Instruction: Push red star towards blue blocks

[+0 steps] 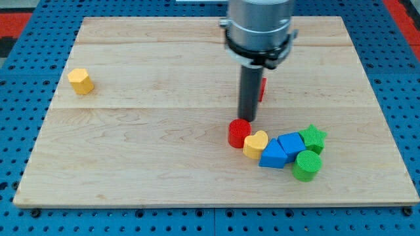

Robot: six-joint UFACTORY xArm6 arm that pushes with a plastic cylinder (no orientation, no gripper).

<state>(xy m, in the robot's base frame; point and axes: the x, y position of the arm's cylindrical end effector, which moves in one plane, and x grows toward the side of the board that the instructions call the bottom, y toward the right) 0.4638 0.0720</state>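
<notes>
The red star (262, 88) is mostly hidden behind my rod; only a red sliver shows at the rod's right side, above the middle of the board. My tip (247, 120) rests just above the red cylinder (239, 133), below and slightly left of the star. Two blue blocks lie toward the view's bottom right: a blue triangle-like block (272, 157) and a blue cube-like block (291, 143), touching each other. The star sits well above them, apart.
A yellow heart (255, 144) lies between the red cylinder and the blue blocks. A green star (314, 137) and a green cylinder (306, 165) touch the blue blocks on the right. A yellow block (81, 80) sits alone at the left. The wooden board (131, 151) lies on a blue pegboard.
</notes>
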